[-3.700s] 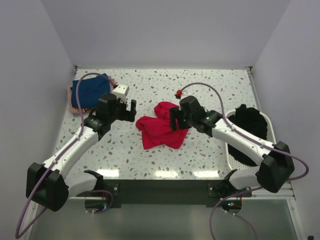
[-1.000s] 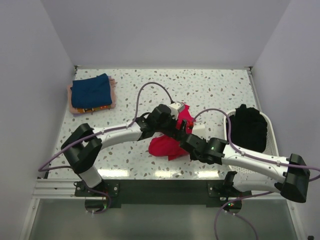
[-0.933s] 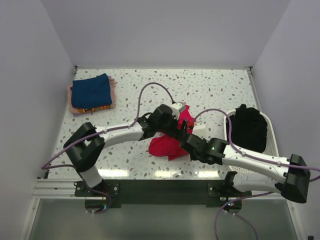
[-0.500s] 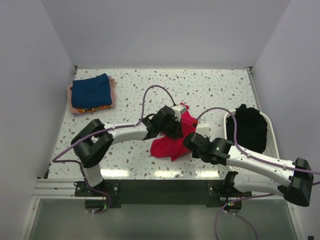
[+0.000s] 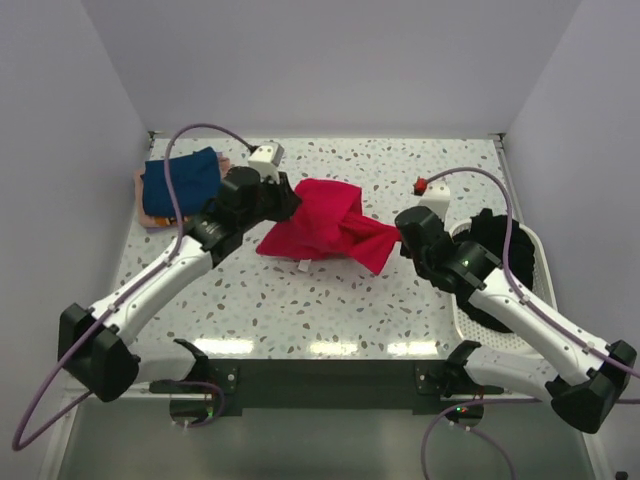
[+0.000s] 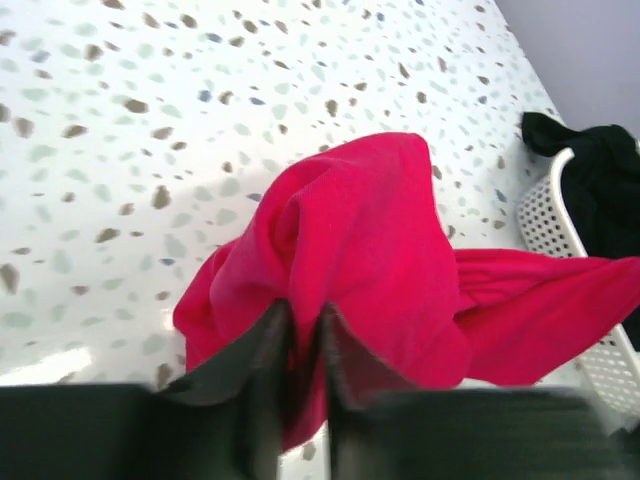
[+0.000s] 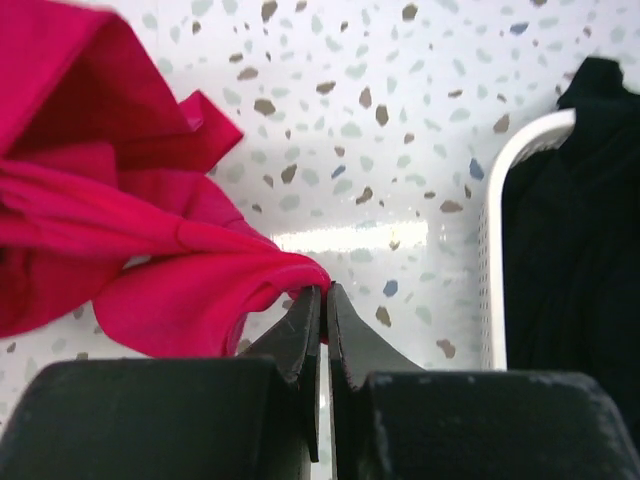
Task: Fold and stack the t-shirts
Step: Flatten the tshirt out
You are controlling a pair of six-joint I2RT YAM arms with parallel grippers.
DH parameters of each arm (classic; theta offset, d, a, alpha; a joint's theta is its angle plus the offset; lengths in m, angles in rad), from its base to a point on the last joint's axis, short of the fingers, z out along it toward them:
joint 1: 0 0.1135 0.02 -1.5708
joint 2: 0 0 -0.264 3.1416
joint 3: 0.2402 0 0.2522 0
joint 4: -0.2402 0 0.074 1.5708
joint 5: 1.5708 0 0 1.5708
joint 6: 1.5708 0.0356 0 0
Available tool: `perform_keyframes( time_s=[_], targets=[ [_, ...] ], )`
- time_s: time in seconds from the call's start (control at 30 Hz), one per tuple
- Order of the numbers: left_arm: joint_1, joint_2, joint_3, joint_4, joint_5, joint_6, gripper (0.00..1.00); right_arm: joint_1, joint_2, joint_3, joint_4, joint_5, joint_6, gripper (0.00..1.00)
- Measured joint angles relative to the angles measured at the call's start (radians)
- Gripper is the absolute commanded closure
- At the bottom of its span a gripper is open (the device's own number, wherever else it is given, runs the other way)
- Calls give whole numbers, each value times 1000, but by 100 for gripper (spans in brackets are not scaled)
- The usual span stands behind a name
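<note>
The red t-shirt [image 5: 325, 229] hangs bunched and stretched between both arms above the middle of the table. My left gripper [image 5: 283, 205] is shut on its left part; in the left wrist view the fingers [image 6: 265, 345] pinch a fold of red cloth [image 6: 370, 240]. My right gripper [image 5: 400, 235] is shut on the shirt's right end, and the right wrist view shows a red edge [image 7: 200, 285] clamped at the fingertips [image 7: 305, 310]. A folded navy t-shirt [image 5: 178, 182] lies on a pale pink one [image 5: 148, 212] at the back left. Black t-shirts [image 5: 505, 262] fill the basket.
A white perforated basket [image 5: 462, 305] stands at the right edge of the table, close under my right arm. The speckled table [image 5: 330, 300] has white walls on three sides. Purple cables loop above both arms.
Both arms have drawn apart and lifted the red t-shirt from a crumpled heap at the front centre. My left gripper closed on it and moved back left; the right moved right.
</note>
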Motion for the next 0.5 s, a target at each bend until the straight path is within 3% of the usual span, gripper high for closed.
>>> perform_keyframes(
  time_s=[0.03, 0.07, 0.13, 0.2, 0.33, 0.43, 0.5],
  targets=[
    [6, -27, -4, -23, -21, 8, 53, -10, 0, 19, 11, 4, -21, 100],
    [15, -62, -16, -43, -47, 14, 31, -16, 0, 33, 20, 8, -39, 100],
    [47, -133, -62, -86, -102, 13, 21, -21, 0, 39, 36, 9, -62, 100],
    [83, -192, -113, -135, -175, 6, 16, -22, 0, 32, 37, 1, -73, 100],
    [103, -225, -159, -220, -255, -3, 16, -24, 7, -13, 46, -33, -74, 100],
    [60, -198, -162, -229, -253, -12, 16, -26, 32, -41, 55, -66, -73, 100],
    [-25, -164, -162, -214, -249, -30, 16, -26, 59, -49, 57, -82, -72, 100]
  ],
)
